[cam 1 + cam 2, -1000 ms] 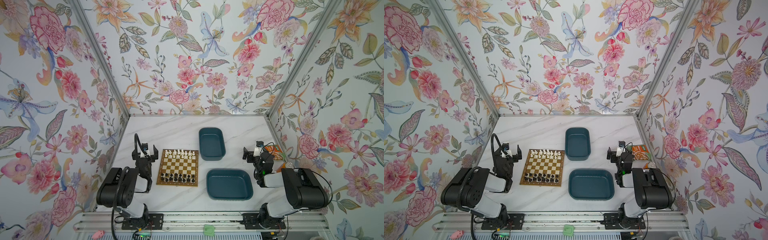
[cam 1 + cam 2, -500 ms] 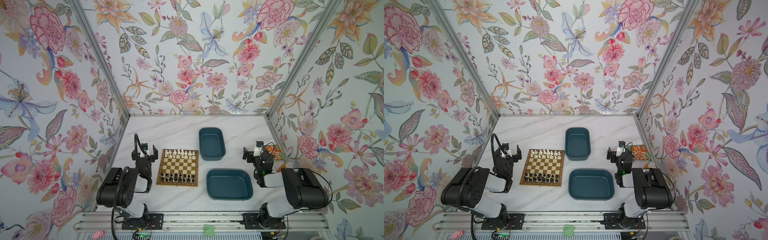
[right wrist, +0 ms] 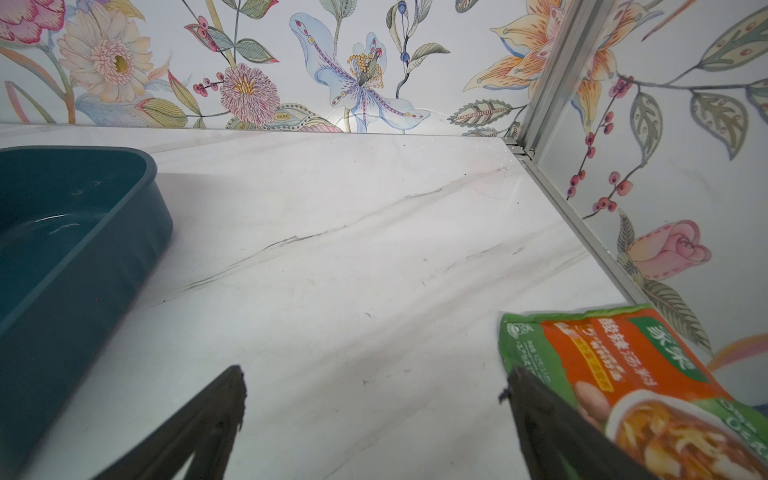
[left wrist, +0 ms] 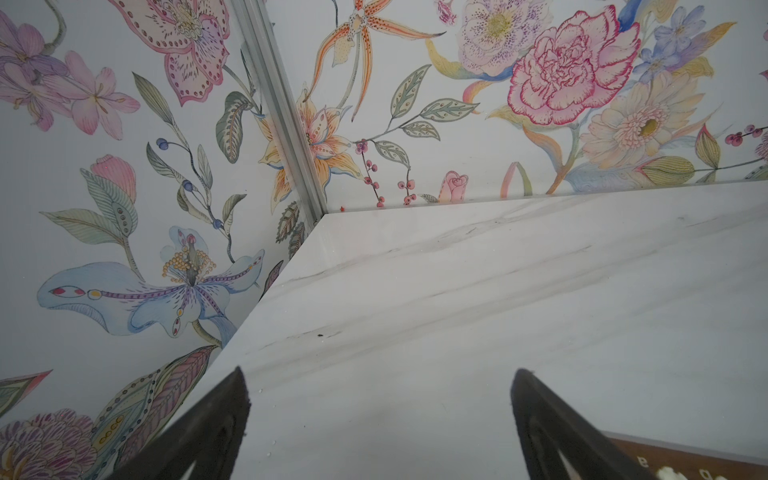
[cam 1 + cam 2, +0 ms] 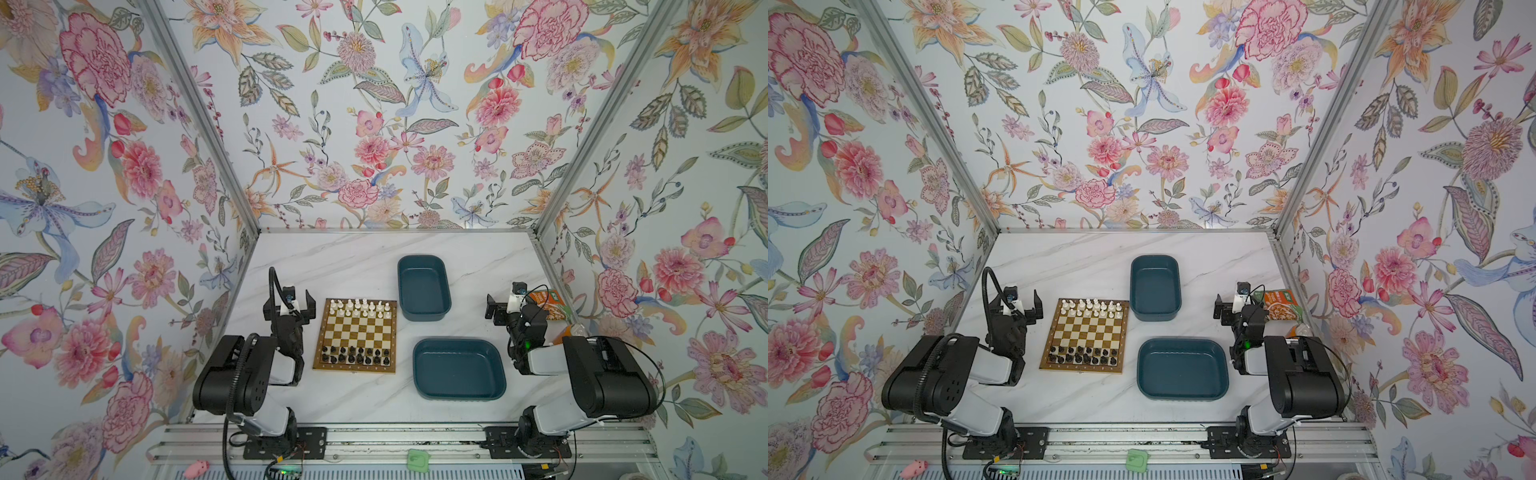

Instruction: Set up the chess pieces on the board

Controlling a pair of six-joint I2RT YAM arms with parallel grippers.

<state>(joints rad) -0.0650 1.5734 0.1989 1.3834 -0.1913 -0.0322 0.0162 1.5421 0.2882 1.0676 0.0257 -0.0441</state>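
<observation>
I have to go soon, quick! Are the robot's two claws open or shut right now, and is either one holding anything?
Left gripper: open, holding nothing.
Right gripper: open, holding nothing.

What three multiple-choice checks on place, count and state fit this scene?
1. Where do the white pieces stand? A) on the board, far rows B) its near rows C) off it.
2. How many teal tubs are there? A) one B) two C) three.
3. How is the left gripper? A) shut on a piece B) open, empty C) shut, empty.
1 A: white rows line the far edge. 2 B: one far, one near, both right of the board. 3 B: the left wrist view shows its jaws apart over bare table.
</observation>
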